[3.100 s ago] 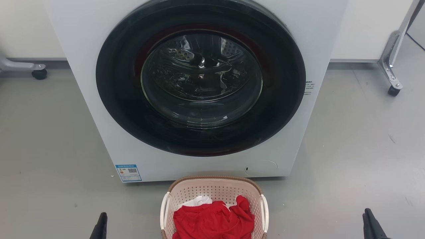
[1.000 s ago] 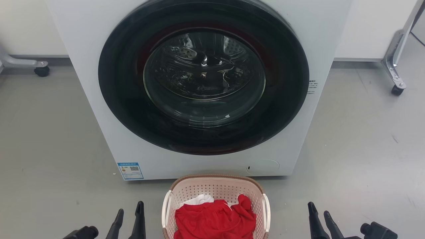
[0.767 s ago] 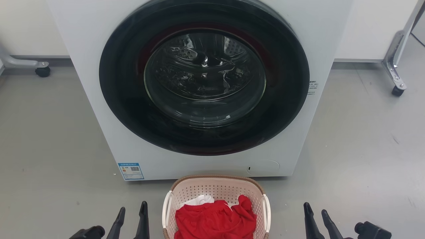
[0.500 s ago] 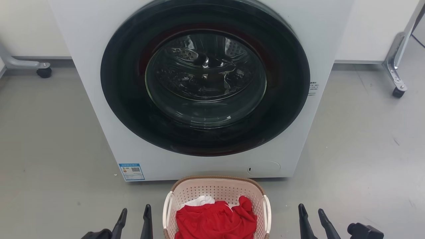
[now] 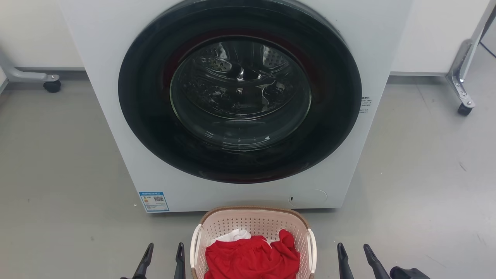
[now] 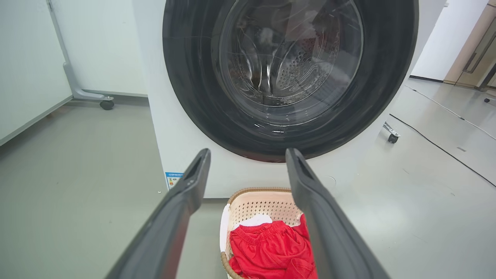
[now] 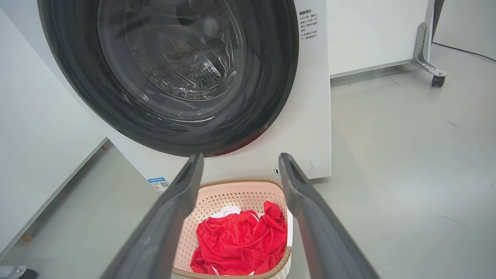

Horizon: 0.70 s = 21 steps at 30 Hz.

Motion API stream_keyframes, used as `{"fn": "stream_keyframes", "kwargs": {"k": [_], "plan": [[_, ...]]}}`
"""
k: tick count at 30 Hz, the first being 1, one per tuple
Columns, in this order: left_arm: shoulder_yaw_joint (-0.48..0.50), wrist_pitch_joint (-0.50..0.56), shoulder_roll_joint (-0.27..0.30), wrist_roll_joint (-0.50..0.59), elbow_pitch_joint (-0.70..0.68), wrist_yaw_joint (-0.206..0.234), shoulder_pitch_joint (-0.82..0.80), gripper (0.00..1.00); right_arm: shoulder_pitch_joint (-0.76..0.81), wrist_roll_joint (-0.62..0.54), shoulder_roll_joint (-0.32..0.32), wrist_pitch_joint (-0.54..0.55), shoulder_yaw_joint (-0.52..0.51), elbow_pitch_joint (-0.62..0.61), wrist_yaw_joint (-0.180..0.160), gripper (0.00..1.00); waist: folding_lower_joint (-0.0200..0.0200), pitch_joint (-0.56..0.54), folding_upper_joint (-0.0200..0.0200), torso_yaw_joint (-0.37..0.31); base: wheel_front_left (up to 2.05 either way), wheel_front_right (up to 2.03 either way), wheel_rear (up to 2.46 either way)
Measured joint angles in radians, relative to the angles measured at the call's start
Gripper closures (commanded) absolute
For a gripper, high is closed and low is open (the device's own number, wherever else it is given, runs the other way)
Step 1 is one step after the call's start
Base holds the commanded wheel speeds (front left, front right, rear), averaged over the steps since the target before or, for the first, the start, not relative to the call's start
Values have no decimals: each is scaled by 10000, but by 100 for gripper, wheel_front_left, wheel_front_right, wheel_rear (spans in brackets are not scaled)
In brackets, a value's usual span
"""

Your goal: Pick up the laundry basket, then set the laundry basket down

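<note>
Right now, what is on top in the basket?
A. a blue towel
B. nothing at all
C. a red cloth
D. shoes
C: a red cloth lies crumpled on top in the basket, with a bit of white cloth peeking out behind it.

Your head camera looks forward and down at the washing machine (image 5: 333, 182) from close by. Both wrist cameras sit lower, looking along their fingers (image 6: 182, 205) from either side. All three views share its door (image 5: 240, 93) and the laundry basket (image 5: 252, 223).
</note>
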Motion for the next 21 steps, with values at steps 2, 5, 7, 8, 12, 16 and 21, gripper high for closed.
{"fn": "stream_keyframes", "kwargs": {"k": [2, 5, 7, 8, 12, 16, 21], "plan": [[-48, -69, 0, 314, -2, 82, 7, 0, 13, -205, -2, -56, 58, -27, -8, 0, 0, 0, 0, -1, 0, 0, 0], [-142, -217, 0, 656, -21, 163, 18, 0, 56, -644, 0, -194, 174, -44, -96, 0, 0, 3, 1, -2, 0, 0, 0], [-188, -272, 2, 980, -29, 182, 23, 0, 65, -871, 0, -249, 244, -59, -150, 0, 0, 7, 0, -2, 0, 0, 0], [-222, -320, 2, 1099, -29, 219, 24, 0, 69, -1041, 0, -295, 274, -79, -184, 0, 0, 9, 0, -1, 0, 0, 0], [-251, -320, -6, 1170, -10, 244, 26, 0, 109, -1156, 0, -295, 286, -102, -186, 0, 0, 20, 0, -3, 0, 0, 0], [-213, -320, -21, 1099, 38, 203, 27, 0, 159, -1156, 2, -295, 267, -102, -186, 0, 0, 32, 0, -5, 0, 0, 0], [-176, -318, -63, 1095, 102, 165, 27, 0, 159, -1156, 2, -297, 221, -105, -186, 0, 0, 46, 0, -7, 0, 0, 0]]}}
